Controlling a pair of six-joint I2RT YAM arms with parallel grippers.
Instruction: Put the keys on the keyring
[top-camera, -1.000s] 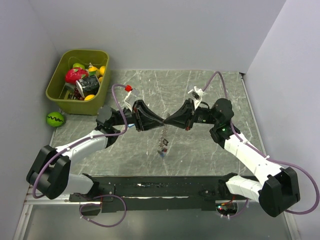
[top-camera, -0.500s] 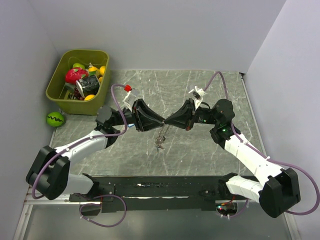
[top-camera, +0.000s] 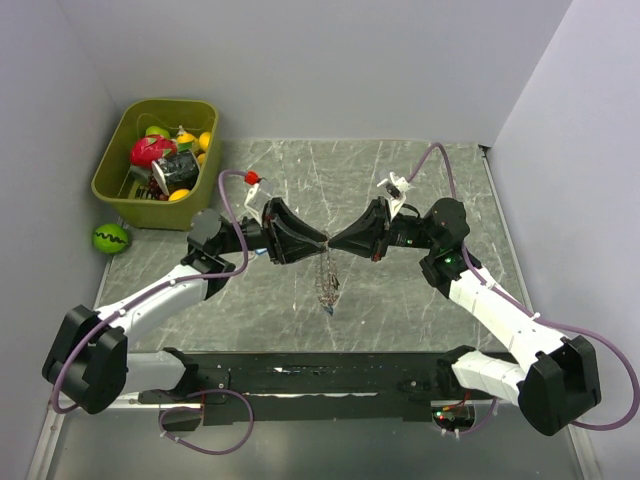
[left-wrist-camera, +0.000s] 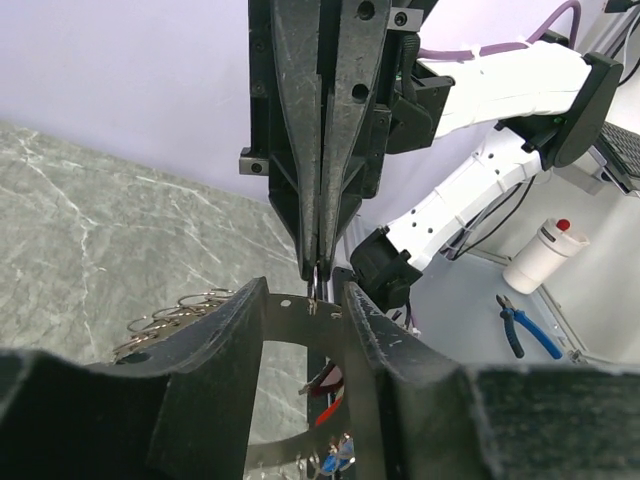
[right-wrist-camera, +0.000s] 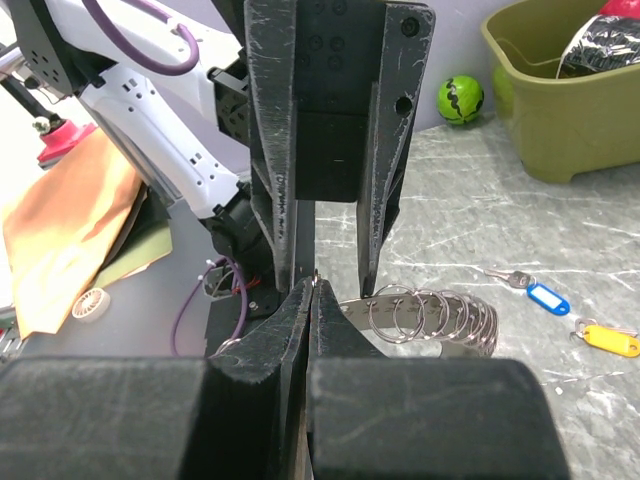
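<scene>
The keyring (right-wrist-camera: 430, 316) shows best from the right wrist: a curved row of thin, overlapping silver wire loops on a greyish band. It arcs away from the gripper tips over the table (top-camera: 420, 190), slightly to their far side. From above it is only a thin grey strand running nearward from where the fingertips meet. It hangs from them.

Further to the far side, apart from the loops, two small silver keys lie flat on the table. The blue-tagged key (right-wrist-camera: 540, 295) has a rounded oblong plastic tag. The yellow-tagged key (right-wrist-camera: 608, 340) lies just beside it, not touching.

The right gripper (right-wrist-camera: 312, 290) has its two black wedge-shaped fingers pressed together to a narrow point, with a tiny metallic glint at the very tip. That glint is part of the keyring, held there.

The left gripper (left-wrist-camera: 303, 295) faces it tip to tip at mid-table. Its jaws stand apart, and the right gripper's point sits between them. Both pairs of fingers are matte black, finely ridged and scuffed pale along their edges.

The table is grey, marble-patterned, with white veins. At its far left corner stands an olive-green plastic bin (top-camera: 125, 210) with rounded corners, filled with red, yellow and black toys (top-camera: 150, 152). A green ball (top-camera: 110, 237) with a dark zigzag lies just near of the bin, off the table's left edge.
</scene>
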